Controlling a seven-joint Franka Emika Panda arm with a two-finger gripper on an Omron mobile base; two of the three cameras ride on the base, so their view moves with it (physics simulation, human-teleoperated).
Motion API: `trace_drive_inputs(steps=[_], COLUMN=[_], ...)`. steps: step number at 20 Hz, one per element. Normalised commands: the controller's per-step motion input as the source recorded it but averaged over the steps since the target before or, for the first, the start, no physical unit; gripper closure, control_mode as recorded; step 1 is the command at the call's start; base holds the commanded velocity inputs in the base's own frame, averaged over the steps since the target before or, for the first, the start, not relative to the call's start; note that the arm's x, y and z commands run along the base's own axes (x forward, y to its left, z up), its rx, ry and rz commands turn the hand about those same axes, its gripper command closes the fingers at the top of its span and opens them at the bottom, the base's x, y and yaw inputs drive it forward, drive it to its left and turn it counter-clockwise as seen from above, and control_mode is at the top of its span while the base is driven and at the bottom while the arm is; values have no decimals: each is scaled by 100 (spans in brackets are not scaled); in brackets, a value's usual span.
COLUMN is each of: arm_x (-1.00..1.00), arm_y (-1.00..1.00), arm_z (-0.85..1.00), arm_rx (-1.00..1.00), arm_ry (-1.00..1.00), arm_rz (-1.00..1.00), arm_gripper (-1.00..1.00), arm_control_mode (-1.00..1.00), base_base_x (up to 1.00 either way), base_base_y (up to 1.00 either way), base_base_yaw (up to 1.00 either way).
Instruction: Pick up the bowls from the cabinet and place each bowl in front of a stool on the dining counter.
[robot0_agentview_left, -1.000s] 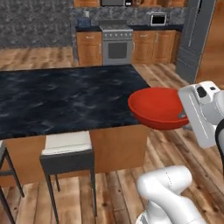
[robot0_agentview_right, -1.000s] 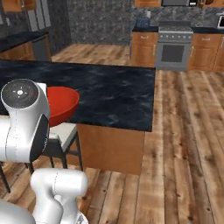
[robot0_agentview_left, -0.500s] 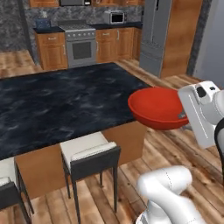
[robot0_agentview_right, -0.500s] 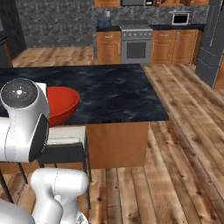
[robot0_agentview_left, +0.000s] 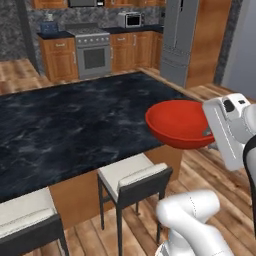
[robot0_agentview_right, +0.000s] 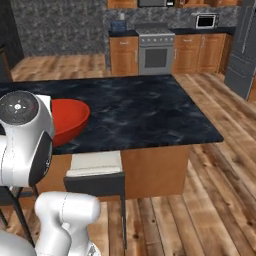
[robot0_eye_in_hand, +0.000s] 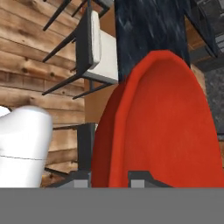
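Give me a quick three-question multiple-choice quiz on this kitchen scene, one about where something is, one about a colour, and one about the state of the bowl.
1. Where is the stove?
A. Against the far wall, beyond the dining counter
B. Under the dining counter
C. Beside the nearest stool

2. What colour is the bowl at the tool?
A. Dark brown
B. Red
C. White

3. What is the state of the bowl?
A. Resting flat on the dining counter
B. Lying on the floor
C. Held up in the air by the tool

Answers:
1. A, the stove stands among the wooden cabinets past the black dining counter.
2. B, the bowl is glossy red in all views.
3. C, the tool grips its rim, and the bowl hangs above the stool at the counter's edge, not set down.
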Motion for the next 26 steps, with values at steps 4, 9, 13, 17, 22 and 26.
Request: trace_drive_inputs(steps=[4,9,13,17,22,26], arm_x=[0,0,0,12,57,77], arm_y=[0,0,0,0,0,0], arm_z=[0,0,0,0,0,0], arm_rx=[0,0,0,0,0,0], arm_ry=[0,0,0,0,0,11], arm_rz=[0,0,0,0,5,12], arm_gripper=[100,100,100,100,100,100], arm_control_mode=[100,100,100,-100,-100,-100], base_base_x=[54,54,49,38,0,0], base_base_y=[33,11,7,4,0,0], base_base_yaw=[0,0,0,0,0,0])
